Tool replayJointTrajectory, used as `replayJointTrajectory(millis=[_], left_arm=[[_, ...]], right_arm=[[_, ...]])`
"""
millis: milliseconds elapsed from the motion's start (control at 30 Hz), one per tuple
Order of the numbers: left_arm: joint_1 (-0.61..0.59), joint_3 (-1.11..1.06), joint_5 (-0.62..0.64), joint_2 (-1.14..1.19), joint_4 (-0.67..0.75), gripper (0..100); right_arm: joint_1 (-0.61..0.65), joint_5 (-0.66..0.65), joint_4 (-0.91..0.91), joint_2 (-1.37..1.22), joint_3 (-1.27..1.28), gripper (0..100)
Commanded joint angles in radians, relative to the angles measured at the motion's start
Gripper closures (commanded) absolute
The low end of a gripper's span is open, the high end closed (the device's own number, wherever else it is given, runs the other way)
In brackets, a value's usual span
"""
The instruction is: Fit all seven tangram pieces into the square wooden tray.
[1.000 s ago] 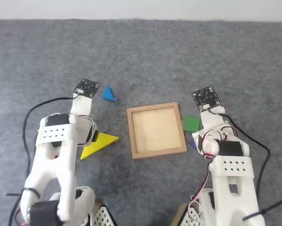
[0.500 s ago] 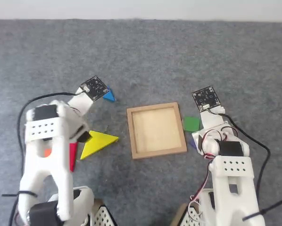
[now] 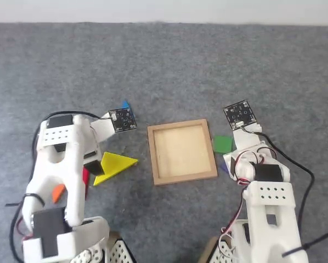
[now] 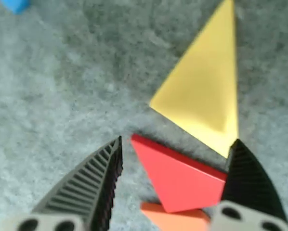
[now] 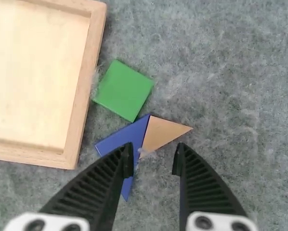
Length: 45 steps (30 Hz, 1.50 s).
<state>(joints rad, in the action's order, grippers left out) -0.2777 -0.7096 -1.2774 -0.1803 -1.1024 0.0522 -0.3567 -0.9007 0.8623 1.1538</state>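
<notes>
- left gripper [image 4: 177,142]: jaws spread wide, nothing clamped.
- red triangle [image 4: 182,180] lies flat on the grey felt [image 3: 208,66] in the gap between the left jaws. One corner runs under the jaw on the yellow side; can't tell if they touch.
- yellow triangle [image 4: 206,96] is just past the fingertips, its near corner just beside the red triangle. In the high view the yellow triangle [image 3: 116,165] sits between the left arm and the tray [image 3: 182,124], apart from the tray rim.
- orange piece [image 4: 175,221] sits right against the red triangle's edge nearest the wrist, partly cut off.
- light-blue triangle [image 3: 125,104] is well beyond the left gripper, apart from the other pieces.
- right gripper [image 5: 152,148]: jaws only narrowly apart, gripping nothing.
- tan triangle [image 5: 161,132] is flat on the felt, one edge lined up with the right gripper's gap, just ahead of the fingertips.
- dark-blue piece [image 5: 122,142] touches the tan triangle and runs under one right jaw.
- green square [image 5: 123,90] lies between those two pieces and the tray rim, just beside the rim and corner-to-corner with the dark-blue piece.
- All visible pieces are on the felt, outside the tray.
</notes>
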Motion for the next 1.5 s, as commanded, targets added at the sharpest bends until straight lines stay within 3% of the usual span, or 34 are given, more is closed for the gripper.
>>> replayJointTrajectory(millis=[0,133,233,567,833,1000,1467], left_arm=[[0.014,-0.012,-0.017,0.000,0.064,65],[0.078,-0.047,-0.006,0.000,0.092,64],[0.114,-0.048,0.086,0.000,0.141,64],[0.091,-0.070,0.117,0.002,0.180,62],[0.087,-0.048,0.365,0.000,0.127,66],[0.086,-0.048,0.367,0.000,0.066,66],[0.063,-0.071,0.365,0.002,0.074,67]], right_arm=[[-0.013,0.002,-0.004,0.045,-0.017,84.4],[-0.013,0.002,-0.008,0.045,-0.017,84.4],[-0.012,0.002,-0.008,0.045,-0.015,84.4],[-0.012,0.002,-0.010,0.045,-0.015,84.4],[-0.005,0.002,0.022,0.044,0.020,84.4],[-0.005,0.002,0.107,0.044,0.081,84.4],[-0.012,0.003,0.225,0.044,0.221,84.4]])
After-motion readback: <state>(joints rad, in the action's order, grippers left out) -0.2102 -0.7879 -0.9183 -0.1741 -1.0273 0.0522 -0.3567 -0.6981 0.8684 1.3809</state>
